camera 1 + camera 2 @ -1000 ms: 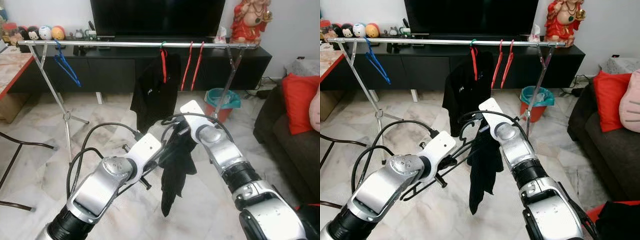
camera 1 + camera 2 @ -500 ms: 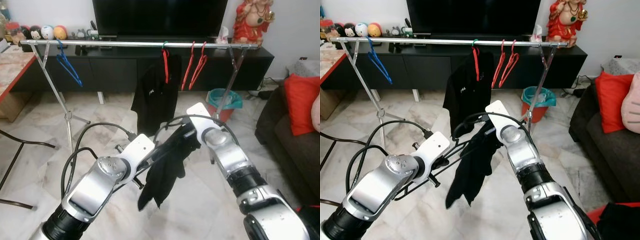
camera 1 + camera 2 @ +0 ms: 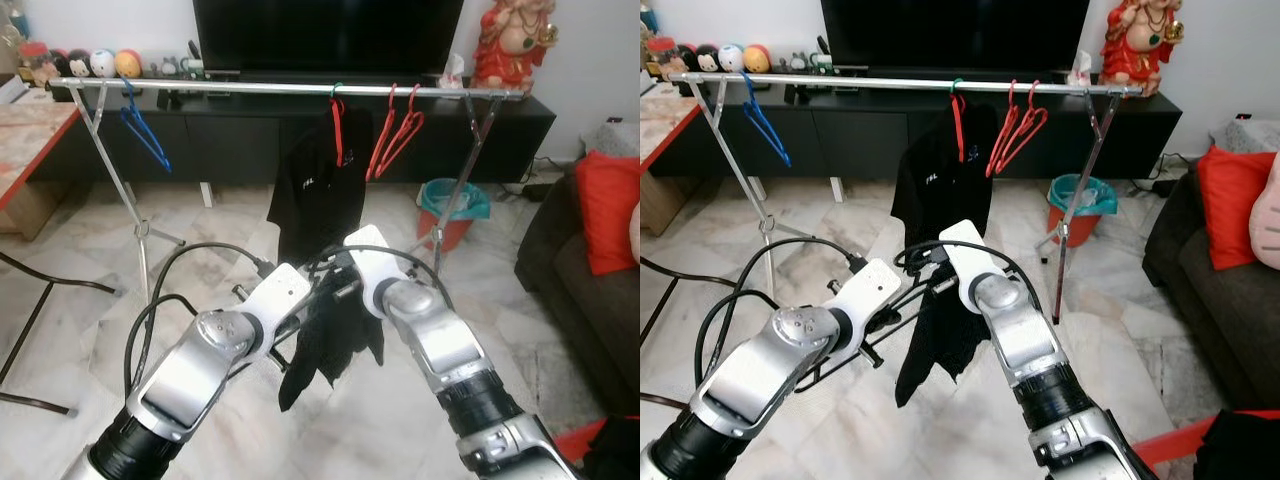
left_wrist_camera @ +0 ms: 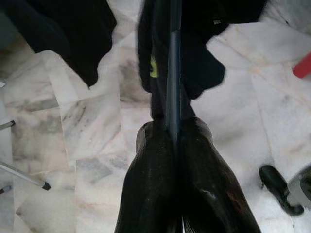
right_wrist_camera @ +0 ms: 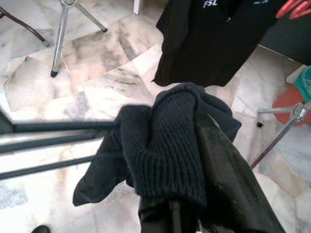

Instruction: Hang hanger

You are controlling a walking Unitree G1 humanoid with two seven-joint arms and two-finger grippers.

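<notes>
— What stands in the room?

— A long metal rail (image 3: pixel 250 88) on splayed legs crosses in front of a black cabinet (image 3: pixel 240 140) with a television (image 3: pixel 325 35) on it. A dark sofa (image 3: pixel 590 280) with a red cushion (image 3: pixel 608 210) sits on the robot's right, and the floor (image 3: pixel 90 240) is pale marble.

— What hangs on the rail?

— A black shirt (image 3: pixel 320 185) on a red hanger (image 3: pixel 338 135) near the middle, two bare red hangers (image 3: pixel 395 135) just beside it on the right, and a blue hanger (image 3: pixel 145 135) well apart near the left end. A teal and red bin (image 3: pixel 452 208) stands behind the right leg.

— And the thing to hang?

— A dark hanger (image 4: pixel 172 73) with a black knitted garment (image 3: pixel 940 335) draped on it is held low in front of the robot, between both arms, well below the rail.

— How do the grippers stand?

— The left gripper (image 4: pixel 175 141) has its two black fingers (image 4: pixel 150 184) pressed together on the hanger's thin bar. The right gripper (image 5: pixel 194 160) is closed on the knitted garment, which bunches over one finger (image 5: pixel 228 179); the hanger's bars run just beside it.
</notes>
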